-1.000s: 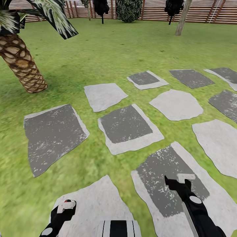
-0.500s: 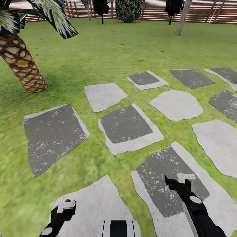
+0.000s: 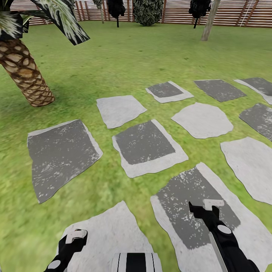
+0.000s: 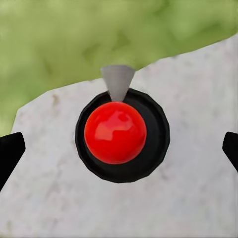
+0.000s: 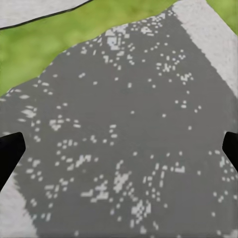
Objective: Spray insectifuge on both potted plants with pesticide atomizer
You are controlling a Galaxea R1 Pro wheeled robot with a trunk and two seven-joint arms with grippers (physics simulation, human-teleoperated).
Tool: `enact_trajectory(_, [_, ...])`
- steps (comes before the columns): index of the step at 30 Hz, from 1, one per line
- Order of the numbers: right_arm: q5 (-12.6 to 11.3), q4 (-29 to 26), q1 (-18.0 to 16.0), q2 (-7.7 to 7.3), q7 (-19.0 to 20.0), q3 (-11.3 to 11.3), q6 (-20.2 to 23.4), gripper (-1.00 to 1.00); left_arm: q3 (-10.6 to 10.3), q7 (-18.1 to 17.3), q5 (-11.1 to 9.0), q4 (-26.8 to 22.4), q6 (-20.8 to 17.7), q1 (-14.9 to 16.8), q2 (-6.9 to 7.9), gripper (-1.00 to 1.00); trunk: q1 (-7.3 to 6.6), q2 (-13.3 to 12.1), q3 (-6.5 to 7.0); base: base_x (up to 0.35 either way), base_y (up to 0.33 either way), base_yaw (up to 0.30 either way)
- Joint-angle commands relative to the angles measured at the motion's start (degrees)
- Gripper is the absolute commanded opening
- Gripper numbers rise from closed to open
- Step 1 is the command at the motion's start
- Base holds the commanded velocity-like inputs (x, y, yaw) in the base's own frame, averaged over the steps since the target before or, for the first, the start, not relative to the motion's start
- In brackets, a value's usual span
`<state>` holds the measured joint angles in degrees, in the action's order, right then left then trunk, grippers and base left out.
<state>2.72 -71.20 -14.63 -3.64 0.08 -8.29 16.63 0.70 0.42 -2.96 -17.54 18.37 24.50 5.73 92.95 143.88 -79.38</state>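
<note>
The pesticide atomizer (image 4: 115, 133) appears end-on in the left wrist view: a round black body with a red domed top and a grey nozzle, standing on a pale slab (image 4: 198, 193). My left gripper (image 4: 119, 151) is open, its dark fingertips (image 4: 10, 153) wide apart on either side of the atomizer and not touching it. In the head view the left gripper (image 3: 74, 238) hangs over that pale slab (image 3: 113, 226). My right gripper (image 3: 206, 208) is open and holds nothing over a dark grey slab (image 5: 129, 124). The potted plants are out of view.
Grey stepping slabs (image 3: 143, 145) lie across the lawn ahead and to the right. A palm with a scaly trunk (image 3: 24, 73) stands at the left. A brown slatted fence (image 3: 173, 13), a bush (image 3: 147, 11) and a slim trunk (image 3: 209, 22) line the far edge.
In the head view a small red speck at the left gripper's tip no longer shows. Nothing else has visibly moved.
</note>
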Motion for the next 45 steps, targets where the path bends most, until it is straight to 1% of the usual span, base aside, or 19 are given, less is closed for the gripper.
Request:
enact_trajectory(1, [0.28, -0.08, -0.02, -0.01, 0.01, 0.01, 0.34, 1.00, -0.03, 0.02, -0.31, 0.01, 0.17, 0.02, -0.01, 1.00, -0.01, 0.01, -0.04, 0.000, 0.000, 0.000])
enact_trajectory(4, [0.28, -0.08, -0.02, -0.02, 0.01, 0.02, 0.34, 1.00, -0.01, 0.02, -0.30, -0.02, 0.17, 0.02, -0.01, 1.00, -0.01, 0.01, -0.04, 0.000, 0.000, 0.000])
enact_trajectory(5, [0.28, -0.08, -0.01, -0.01, 0.01, 0.02, 0.34, 1.00, -0.01, 0.02, -0.31, -0.03, 0.17, 0.02, -0.01, -1.00, -0.01, 0.01, -0.04, 0.000, 0.000, 0.000])
enact_trajectory(30, [0.29, -0.08, -0.03, -0.01, 0.01, 0.01, 0.34, 1.00, -0.15, 0.02, -0.38, -0.22, 0.30, 0.02, 0.06, -1.00, -0.01, 0.01, -0.04, 0.000, 0.000, 0.000])
enact_trajectory(45, [0.49, 0.07, 0.01, -0.15, 0.23, 0.03, 0.34, 1.00, -0.19, 0.02, -0.38, -0.13, 0.26, -0.01, 0.07, -1.00, -0.40, -0.19, 3.29, 0.000, 0.000, 0.000])
